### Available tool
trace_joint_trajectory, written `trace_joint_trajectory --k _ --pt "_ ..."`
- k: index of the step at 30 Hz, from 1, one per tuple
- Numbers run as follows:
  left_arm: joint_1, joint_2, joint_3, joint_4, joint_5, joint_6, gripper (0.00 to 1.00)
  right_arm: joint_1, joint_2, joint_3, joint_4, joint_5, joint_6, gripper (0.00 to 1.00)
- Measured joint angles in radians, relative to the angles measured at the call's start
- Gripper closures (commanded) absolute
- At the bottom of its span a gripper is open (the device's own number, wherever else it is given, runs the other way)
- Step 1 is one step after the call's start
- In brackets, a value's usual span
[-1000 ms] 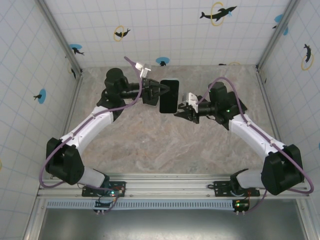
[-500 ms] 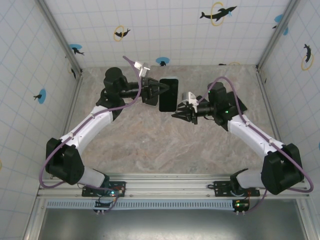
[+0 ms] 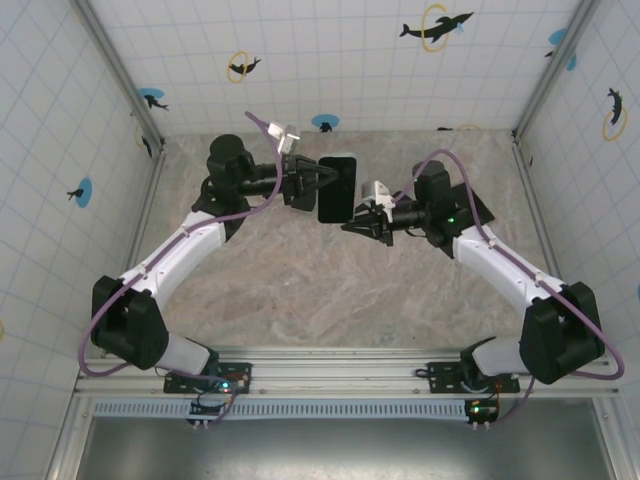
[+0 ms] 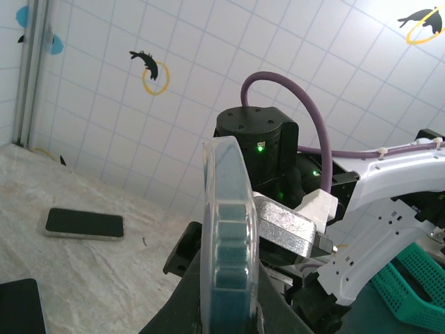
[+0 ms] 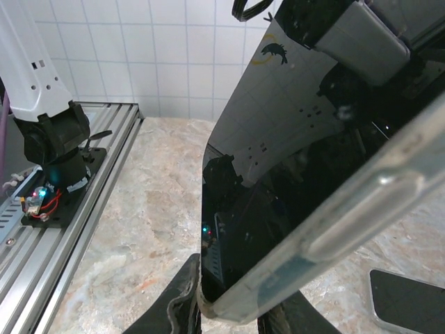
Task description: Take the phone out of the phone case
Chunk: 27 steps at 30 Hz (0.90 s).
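A black phone (image 3: 338, 188) in a clear phone case (image 5: 348, 223) hangs in the air above the back of the table. My left gripper (image 3: 318, 181) is shut on its left long edge. In the left wrist view the cased phone (image 4: 229, 229) stands edge-on between the fingers of that gripper (image 4: 229, 306). My right gripper (image 3: 352, 224) has come in from the right at the phone's near corner. In the right wrist view the dark screen (image 5: 278, 174) runs up from the right gripper (image 5: 236, 309), with one finger against the glass and the other behind the case.
A second phone (image 4: 83, 224) lies flat on the marble table (image 3: 300, 290), and another dark phone (image 4: 17, 306) lies nearer. One more phone (image 5: 407, 303) lies on the table at the right. A green basket (image 4: 417, 285) sits beyond the right arm. Tiled walls close in the sides.
My right gripper has moved left and up to the phone's near corner, and its jaws have narrowed onto it. The left gripper has kept the phone at the same height.
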Motion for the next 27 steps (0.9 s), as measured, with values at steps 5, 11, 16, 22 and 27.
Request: trace_joint_trajectory --k 5,11,16,22,27 --pt "0.000 0.000 0.000 0.003 0.000 -0.001 1.00 0.000 0.007 0.000 -0.001 -0.008 0.000 0.81" --pt "0.001 0.000 0.000 0.018 0.020 0.000 1.00 0.000 0.017 0.009 -0.026 -0.022 0.010 0.88" --pt "0.001 0.000 -0.002 0.030 0.026 -0.001 1.00 0.000 0.018 0.013 -0.026 -0.025 0.019 0.88" --pt "0.001 0.000 -0.005 0.044 0.026 -0.004 1.00 0.000 0.024 0.013 -0.010 -0.038 0.047 0.88" --pt "-0.001 0.000 -0.010 0.048 0.019 -0.015 1.00 -0.003 0.032 0.013 -0.002 -0.039 0.056 0.90"
